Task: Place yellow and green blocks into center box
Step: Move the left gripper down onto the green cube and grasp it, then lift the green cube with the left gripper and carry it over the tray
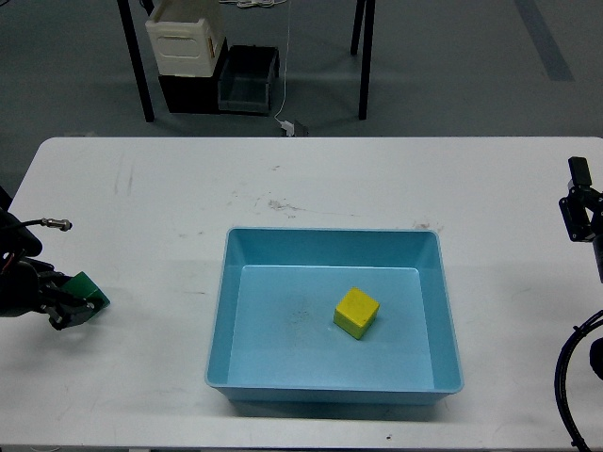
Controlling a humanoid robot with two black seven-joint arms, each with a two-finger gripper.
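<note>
The light blue tray sits in the middle of the white table. The yellow block lies inside it, right of its middle. The green block is at the far left of the table, between the fingers of my left gripper, which is closed on it. I cannot tell whether the block rests on the table or is just above it. My right gripper is at the right edge of the view, well clear of the tray. It is dark and partly cut off, so its fingers cannot be told apart.
The white table ends near the bottom of the view. Beyond its far edge stand black legs, a cream crate and a dark bin on the floor. A black cable loops at the right.
</note>
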